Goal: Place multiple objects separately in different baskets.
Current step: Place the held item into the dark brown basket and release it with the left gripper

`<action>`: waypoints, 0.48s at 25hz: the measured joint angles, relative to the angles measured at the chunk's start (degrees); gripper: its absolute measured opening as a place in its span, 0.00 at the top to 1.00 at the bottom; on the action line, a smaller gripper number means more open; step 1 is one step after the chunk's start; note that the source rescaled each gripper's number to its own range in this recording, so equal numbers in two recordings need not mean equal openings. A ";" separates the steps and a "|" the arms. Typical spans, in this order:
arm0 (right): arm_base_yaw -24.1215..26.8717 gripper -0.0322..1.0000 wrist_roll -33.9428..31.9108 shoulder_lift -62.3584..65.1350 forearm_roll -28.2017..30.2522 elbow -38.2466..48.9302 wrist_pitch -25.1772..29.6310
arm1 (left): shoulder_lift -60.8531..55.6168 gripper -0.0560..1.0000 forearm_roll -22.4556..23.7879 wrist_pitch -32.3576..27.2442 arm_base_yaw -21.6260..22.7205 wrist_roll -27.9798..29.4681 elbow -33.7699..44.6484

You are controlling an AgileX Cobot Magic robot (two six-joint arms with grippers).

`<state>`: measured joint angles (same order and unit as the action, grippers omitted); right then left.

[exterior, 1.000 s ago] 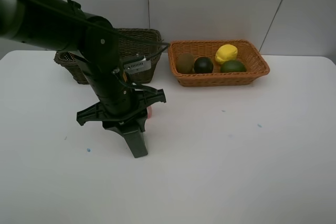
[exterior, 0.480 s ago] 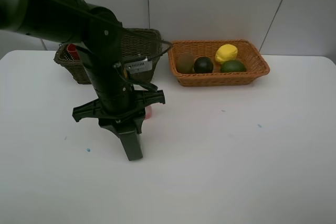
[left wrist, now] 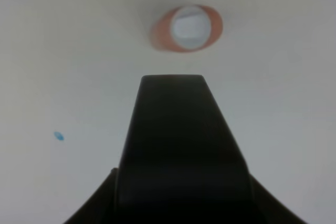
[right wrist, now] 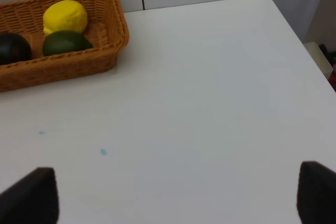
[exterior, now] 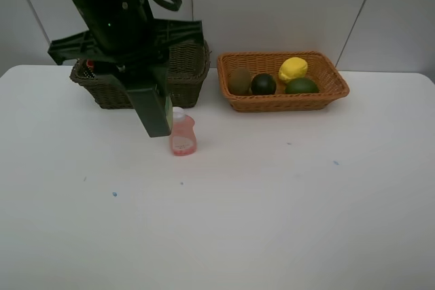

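My left gripper hangs high in front of the dark olive basket, shut on a dark green box that points down. That box fills the middle of the left wrist view. Just beyond its tip, a pink bottle stands upright on the table. The orange-tan basket holds a kiwi, a blackish fruit, a lemon and a lime. A sliver of red cup shows in the dark basket. My right gripper is open over bare table.
The white table stretches in front of both baskets, with a few small blue specks. In the right wrist view the table's far corner and right edge lie well to the right of the orange-tan basket.
The left arm has risen from the table and moved back toward the dark basket with the dark green box. The pink bottle, hidden before, now stands in plain view.
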<state>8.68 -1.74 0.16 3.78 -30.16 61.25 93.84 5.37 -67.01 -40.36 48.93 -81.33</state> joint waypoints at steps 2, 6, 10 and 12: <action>0.00 0.01 0.00 0.00 0.00 0.00 0.00 | -0.22 0.51 3.16 -2.46 0.00 -0.11 -4.25; 0.00 0.01 0.00 0.00 0.00 0.00 0.00 | -0.25 0.51 8.57 -2.99 0.71 -1.13 -11.55; 0.00 0.01 0.00 0.00 0.00 0.00 0.00 | -0.17 0.51 10.91 -3.04 3.88 -4.03 -16.25; 0.00 0.01 0.00 0.00 0.00 0.00 0.00 | 0.48 0.51 11.59 -2.82 6.10 -6.07 -18.35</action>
<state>8.68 -1.74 0.16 3.78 -30.16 61.25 94.32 16.96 -69.83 -34.26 42.85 -99.68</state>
